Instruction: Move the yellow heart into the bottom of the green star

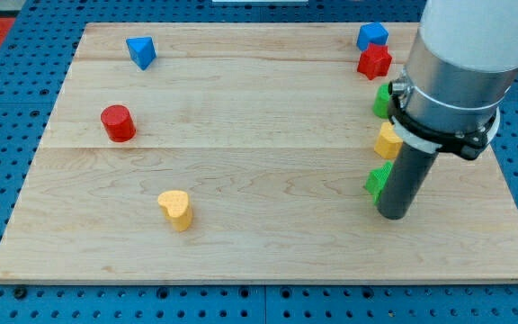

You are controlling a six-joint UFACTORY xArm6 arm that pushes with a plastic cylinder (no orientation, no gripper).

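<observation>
The yellow heart (176, 209) lies at the lower left middle of the wooden board (259, 162). A green block (377, 182), likely the star, sits at the view's right, partly hidden behind the rod. My tip (394, 214) rests on the board just right of and below that green block, touching or nearly touching it. The heart is far to the left of my tip.
A second green block (381, 101) and a yellow block (387, 141) sit above the first one, half hidden by the arm. A red star (374, 62) and a blue cube (372, 36) are at the top right. A blue triangle (140, 51) and a red cylinder (117, 123) are on the left.
</observation>
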